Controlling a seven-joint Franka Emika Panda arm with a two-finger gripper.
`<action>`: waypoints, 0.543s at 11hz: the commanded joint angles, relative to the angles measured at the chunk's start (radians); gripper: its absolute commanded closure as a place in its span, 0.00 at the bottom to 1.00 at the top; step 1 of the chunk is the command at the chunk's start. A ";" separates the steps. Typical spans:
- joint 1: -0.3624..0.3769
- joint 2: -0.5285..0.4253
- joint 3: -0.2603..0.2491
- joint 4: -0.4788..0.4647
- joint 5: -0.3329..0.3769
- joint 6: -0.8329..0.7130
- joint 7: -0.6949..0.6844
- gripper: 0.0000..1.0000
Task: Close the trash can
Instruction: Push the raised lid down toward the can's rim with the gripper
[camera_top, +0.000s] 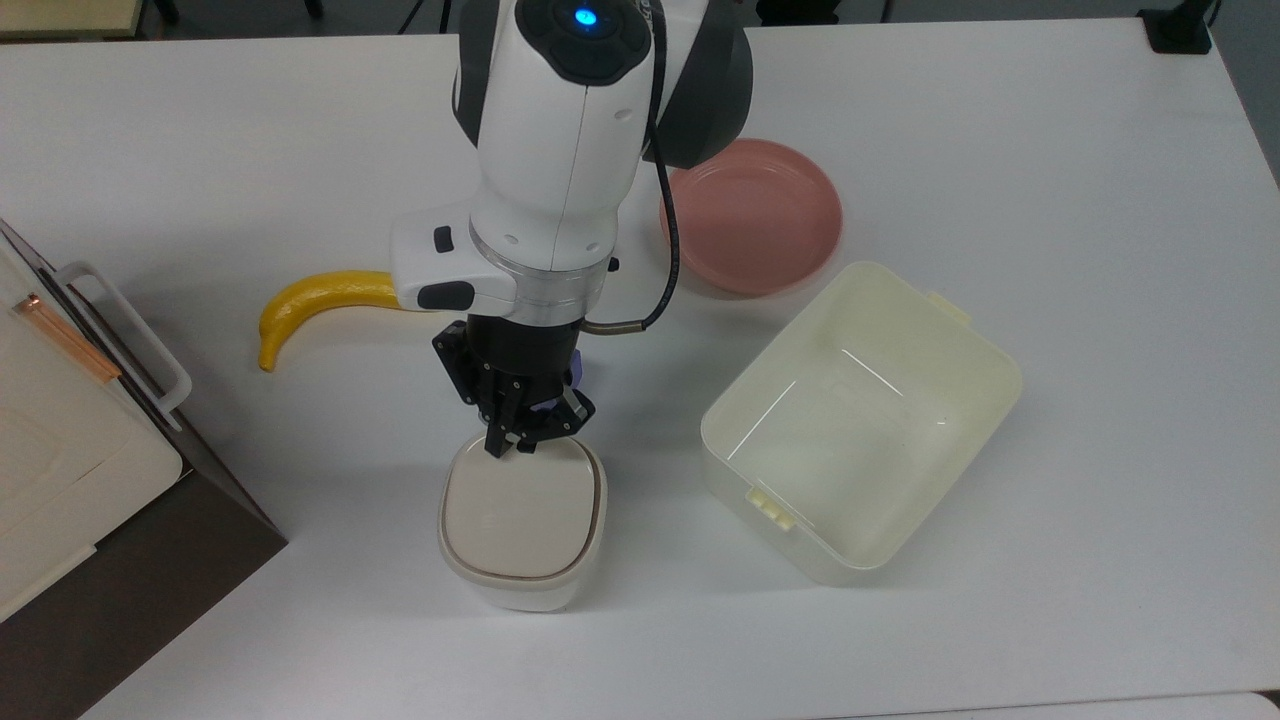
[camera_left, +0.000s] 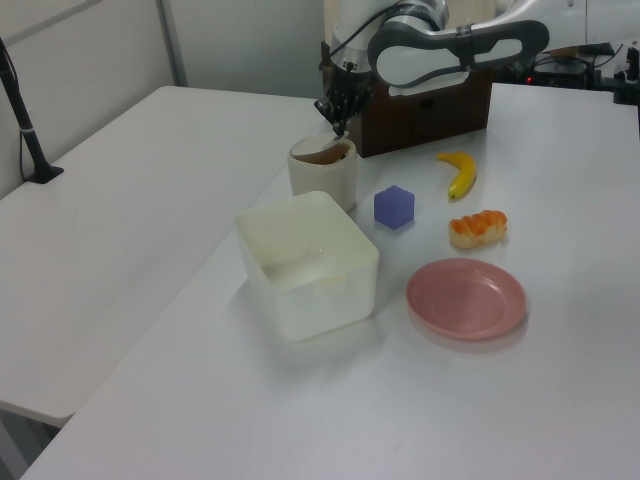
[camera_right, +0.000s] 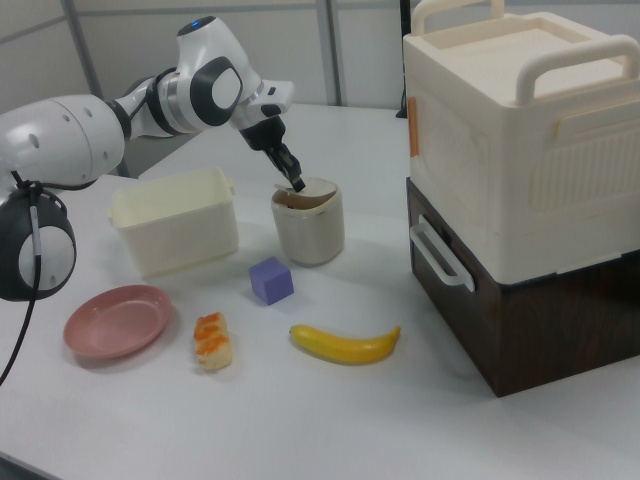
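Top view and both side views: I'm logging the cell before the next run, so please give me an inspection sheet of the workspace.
Surface: white table, no spills seen.
Job's things: trash can, lid lying down over the opening; full latching cannot be told.
Clutter: pale-yellow tub, pink plate, banana, purple cube, orange pastry.
Grippers: claw at the lid's edge nearest the arm, fingers together, holding nothing.
Cables: black cable looping along the wrist; a dark stand at the left view's left.
Surroundings: cream box on a dark brown cabinet.
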 joint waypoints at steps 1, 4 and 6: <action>0.011 -0.061 -0.008 -0.079 0.033 -0.052 -0.075 1.00; 0.012 -0.055 -0.010 -0.159 0.014 -0.039 -0.078 1.00; 0.012 -0.032 -0.008 -0.185 -0.003 -0.034 -0.078 1.00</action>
